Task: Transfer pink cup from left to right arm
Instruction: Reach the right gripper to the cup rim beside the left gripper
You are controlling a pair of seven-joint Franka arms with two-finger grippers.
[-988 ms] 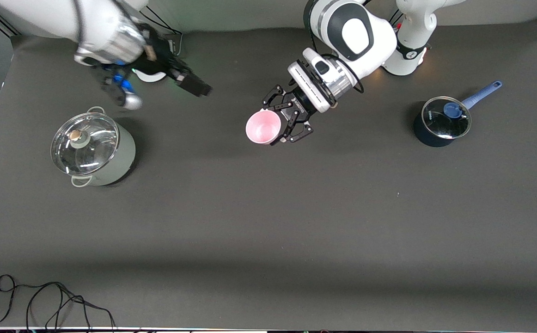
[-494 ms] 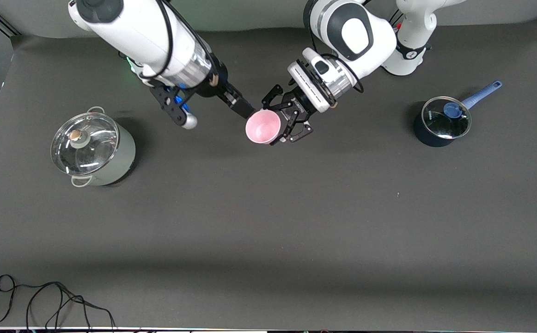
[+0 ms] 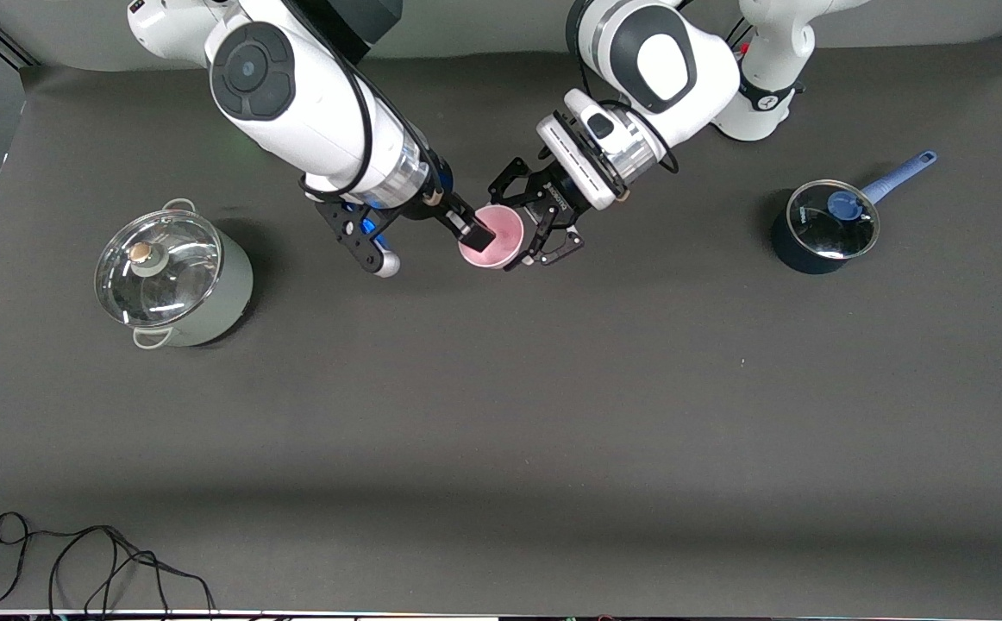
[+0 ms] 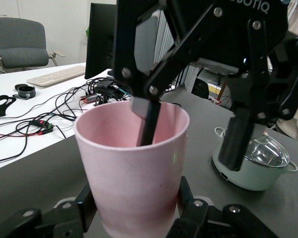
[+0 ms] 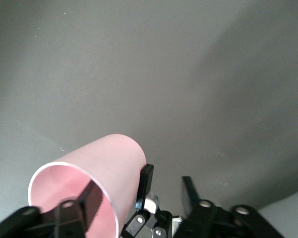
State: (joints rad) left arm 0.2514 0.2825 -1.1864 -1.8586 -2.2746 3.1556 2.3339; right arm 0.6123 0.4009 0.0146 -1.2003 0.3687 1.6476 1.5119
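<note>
Pink cup (image 3: 492, 235), upper centre of the front view, was held roughly upright above the tabletop (image 3: 501, 414), mouth up. The left gripper (image 3: 542, 226) had its jaws clamped on the cup's base; the left wrist view showed the linkage fingers (image 4: 64, 218) hugging the lower wall.

Change over the last second: the right arm swept in from the upper left of the frame, and the right gripper (image 3: 477, 235) now straddled the cup's rim, one finger (image 4: 150, 121) inside the mouth, the other outside the wall. Its jaws were narrowing but whether they already pinched the wall cannot be told. Judgement: handover at the take-over stage; the left release should wait for a firm right grip.

Containers: cup empty. The pale green pot (image 3: 175, 283) at left of frame, glass lid on, and the dark saucepan (image 3: 822, 228) with blue handle at right, lidded; contents not discernible in either.
</note>
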